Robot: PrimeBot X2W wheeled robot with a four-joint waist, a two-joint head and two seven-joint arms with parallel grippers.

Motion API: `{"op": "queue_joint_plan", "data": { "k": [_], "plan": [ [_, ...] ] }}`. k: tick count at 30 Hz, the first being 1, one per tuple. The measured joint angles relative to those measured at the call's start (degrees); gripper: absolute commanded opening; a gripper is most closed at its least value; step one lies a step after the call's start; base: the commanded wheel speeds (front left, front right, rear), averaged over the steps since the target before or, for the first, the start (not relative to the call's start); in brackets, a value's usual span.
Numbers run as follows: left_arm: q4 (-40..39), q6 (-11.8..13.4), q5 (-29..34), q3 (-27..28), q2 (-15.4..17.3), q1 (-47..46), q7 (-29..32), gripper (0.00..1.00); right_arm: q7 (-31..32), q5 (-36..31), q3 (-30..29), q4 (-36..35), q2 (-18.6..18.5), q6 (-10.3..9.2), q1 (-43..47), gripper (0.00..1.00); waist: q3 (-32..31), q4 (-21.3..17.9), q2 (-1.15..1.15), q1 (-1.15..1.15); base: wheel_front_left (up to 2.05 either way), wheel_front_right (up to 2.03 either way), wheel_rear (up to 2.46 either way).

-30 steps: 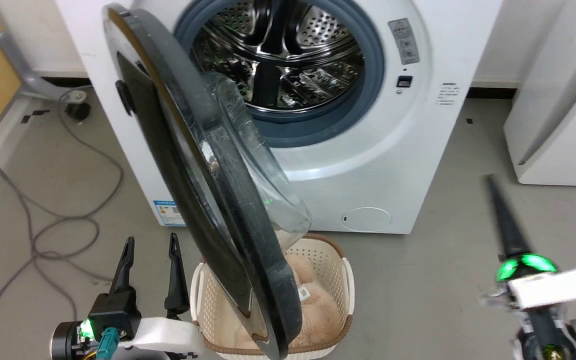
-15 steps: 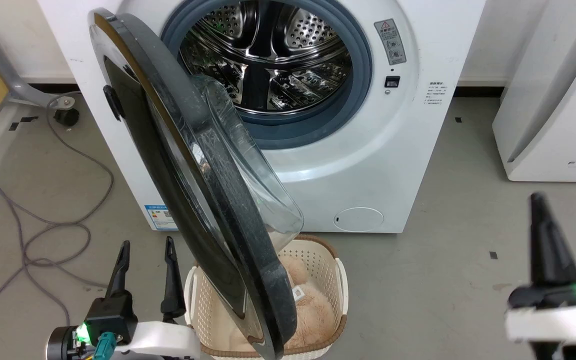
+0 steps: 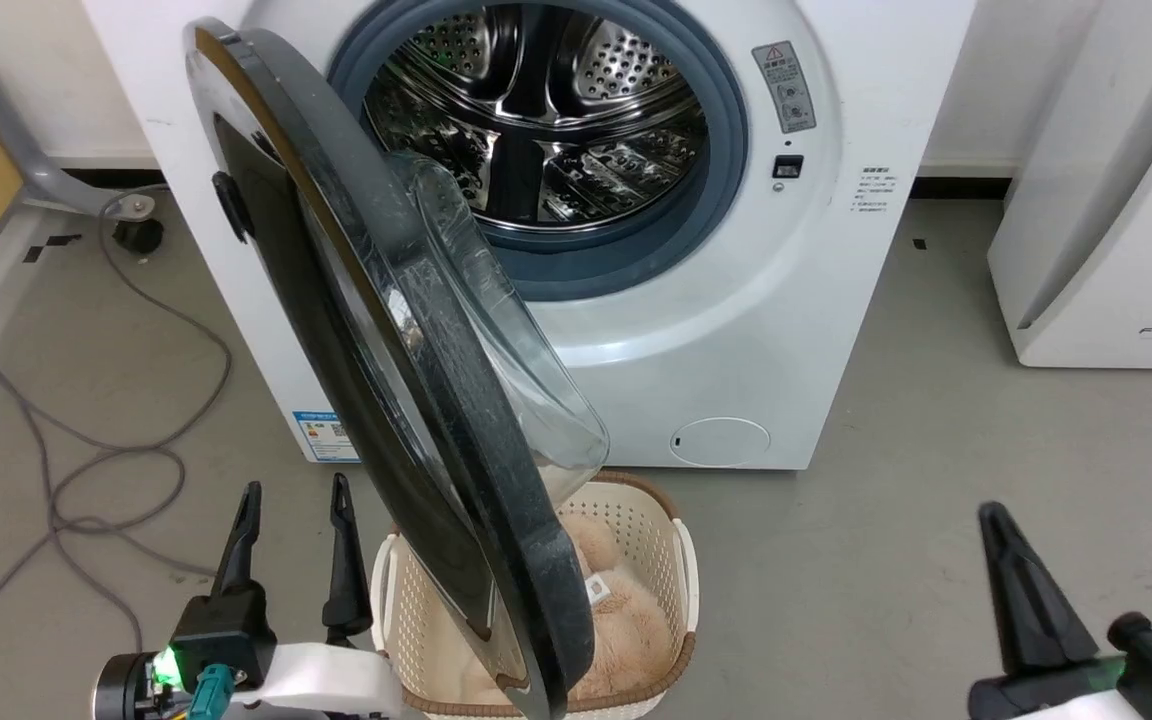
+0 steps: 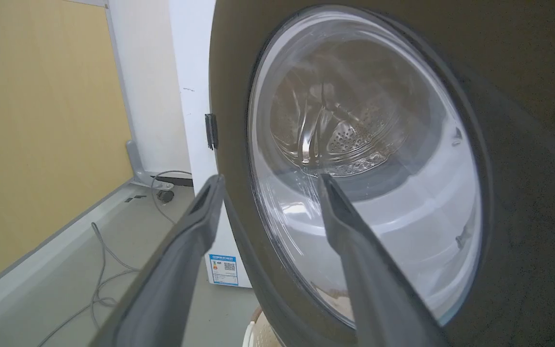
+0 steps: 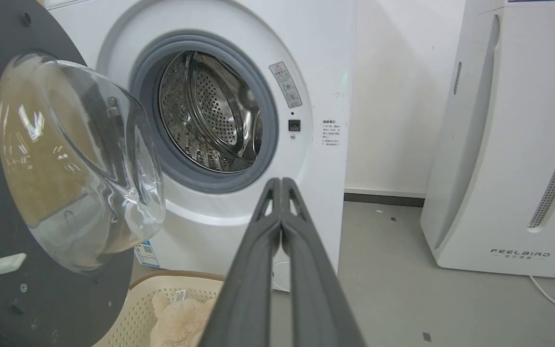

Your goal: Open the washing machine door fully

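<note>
While left claw (image 3: 296,485) stands open lower left, fingers up beside the washing machine door (image 3: 496,470), right claw (image 3: 988,512) sits closed, empty, lower right; basket (image 3: 687,575) under door.

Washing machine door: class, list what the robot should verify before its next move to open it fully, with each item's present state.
1. Fully open: not ok; the large round glossy black door stands only partly open.
2. Swing side free: not ok; the left gripper, open, sits beside the door's outer face.
3. Clear of the right gripper: ok; it is shut, apart on the right.
4. Clearance over the cream perforated plastic basket: cannot tell.
5. Opening of the shiny perforated steel drum unobstructed: ok.
</note>
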Motion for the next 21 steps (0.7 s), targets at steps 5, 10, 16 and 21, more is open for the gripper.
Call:
{"op": "queue_joint_plan", "data": {
  "k": [5,10,16,21],
  "plan": [
    [0.11,0.00,0.02,0.00,-0.01,0.02,0.00,1.00,0.00,-2.41,-4.28,1.26,1.80,0.00,0.48,0.00,-0.16,0.22,0.00,0.00,0.00,0.00,0.00],
    [0.27,-0.08,0.08,0.02,0.00,0.02,-0.01,1.00,0.01,-2.91,-5.42,2.34,2.90,0.00,1.19,1.00,-0.31,0.31,0.00,0.00,0.00,0.00,0.00],
    [0.35,0.02,0.70,0.07,0.00,0.03,0.00,1.00,0.00,-3.54,-5.53,2.47,3.08,0.00,1.29,1.00,-0.46,0.25,0.00,0.00,0.00,0.00,0.00],
    [0.40,0.56,1.42,0.43,-0.01,0.03,0.00,0.00,0.01,-3.45,-5.66,2.47,3.13,0.00,1.31,1.00,-0.62,0.41,0.00,0.00,0.00,0.00,0.00]
  ]
}}
